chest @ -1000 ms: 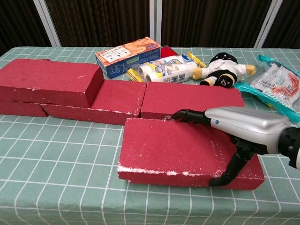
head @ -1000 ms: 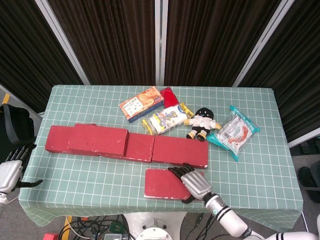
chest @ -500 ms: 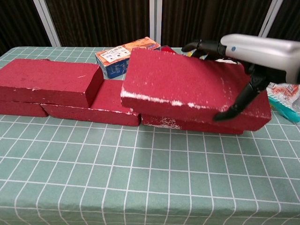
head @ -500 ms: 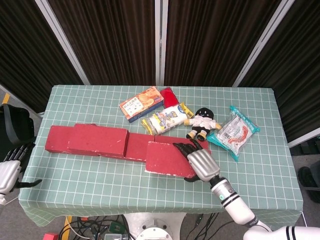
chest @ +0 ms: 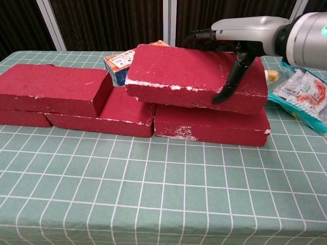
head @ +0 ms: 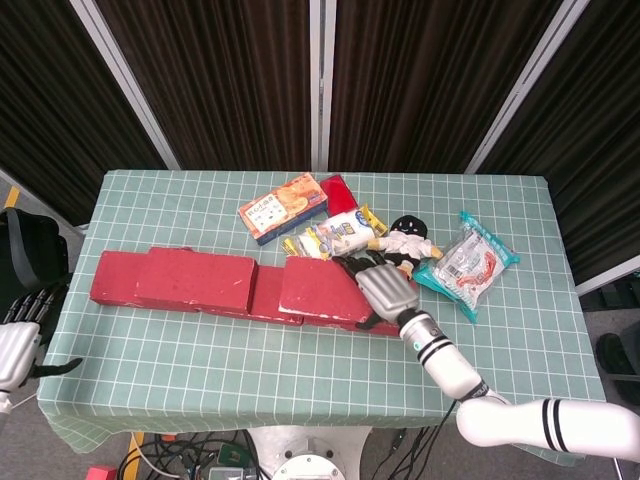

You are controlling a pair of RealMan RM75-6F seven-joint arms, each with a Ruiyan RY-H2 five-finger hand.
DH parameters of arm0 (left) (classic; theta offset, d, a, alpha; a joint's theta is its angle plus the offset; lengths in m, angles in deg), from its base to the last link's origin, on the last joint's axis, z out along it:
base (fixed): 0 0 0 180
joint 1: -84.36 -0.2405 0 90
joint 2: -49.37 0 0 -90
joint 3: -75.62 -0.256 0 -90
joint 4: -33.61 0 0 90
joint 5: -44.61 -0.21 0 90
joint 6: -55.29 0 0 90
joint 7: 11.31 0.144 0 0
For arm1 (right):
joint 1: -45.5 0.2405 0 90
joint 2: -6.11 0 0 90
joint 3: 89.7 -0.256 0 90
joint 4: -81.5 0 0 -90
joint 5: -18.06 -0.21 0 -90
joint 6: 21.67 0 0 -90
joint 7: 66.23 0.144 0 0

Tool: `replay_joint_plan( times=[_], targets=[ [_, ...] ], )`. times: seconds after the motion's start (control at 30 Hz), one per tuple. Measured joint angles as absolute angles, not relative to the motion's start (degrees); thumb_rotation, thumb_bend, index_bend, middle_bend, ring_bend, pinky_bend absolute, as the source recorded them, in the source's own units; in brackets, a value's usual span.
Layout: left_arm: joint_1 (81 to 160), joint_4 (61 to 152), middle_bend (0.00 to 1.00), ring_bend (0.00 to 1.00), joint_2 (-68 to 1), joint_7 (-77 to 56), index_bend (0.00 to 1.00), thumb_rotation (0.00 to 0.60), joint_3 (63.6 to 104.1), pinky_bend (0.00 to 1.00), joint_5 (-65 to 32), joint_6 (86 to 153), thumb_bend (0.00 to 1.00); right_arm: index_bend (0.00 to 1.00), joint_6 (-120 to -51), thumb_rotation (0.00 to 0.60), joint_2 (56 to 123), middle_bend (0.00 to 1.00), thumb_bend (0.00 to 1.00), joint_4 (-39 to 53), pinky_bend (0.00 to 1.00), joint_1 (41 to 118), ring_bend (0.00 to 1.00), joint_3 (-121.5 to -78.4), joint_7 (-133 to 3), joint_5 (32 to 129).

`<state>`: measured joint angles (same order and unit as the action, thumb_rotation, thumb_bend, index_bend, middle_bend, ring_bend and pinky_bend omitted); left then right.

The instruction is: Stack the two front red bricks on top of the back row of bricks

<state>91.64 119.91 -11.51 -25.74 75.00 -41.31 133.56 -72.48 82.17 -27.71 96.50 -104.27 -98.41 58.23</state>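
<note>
My right hand (head: 385, 290) grips a red brick (head: 315, 290) by its right end, fingers over the top and thumb down the front face. In the chest view this held brick (chest: 189, 76) sits slightly tilted just above the rightmost back-row brick (chest: 209, 125), its left end over the middle brick (chest: 117, 112); I cannot tell whether it touches them. Another red brick (chest: 51, 89) lies stacked on the left part of the row (head: 120, 280). My left hand (head: 18, 345) hangs empty off the table's left edge, fingers apart.
Behind the row lie a cracker box (head: 283, 207), snack packs (head: 335, 237), a plush doll (head: 405, 245) and a sealed food bag (head: 468, 262). A small red packet (head: 337, 188) lies by the box. Green checked cloth (head: 300, 370) covers the table.
My right hand lifted the brick off the front of the table and carried it back and leftward over the right end of the back row. The left hand stayed put.
</note>
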Motion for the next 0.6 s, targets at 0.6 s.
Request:
replay_joint_plan(
  times=[0.6],
  targets=[
    [91.9, 119.2, 0.00, 0.00, -11.0, -30.1, 0.02, 0.600, 74.1, 0.00, -42.7, 132.3, 0.03, 0.00, -71.5, 0.600, 88.9, 0.28, 0.01, -20.4, 0.00, 105.8, 0.23, -102.8, -97.8, 48.2]
  ],
)
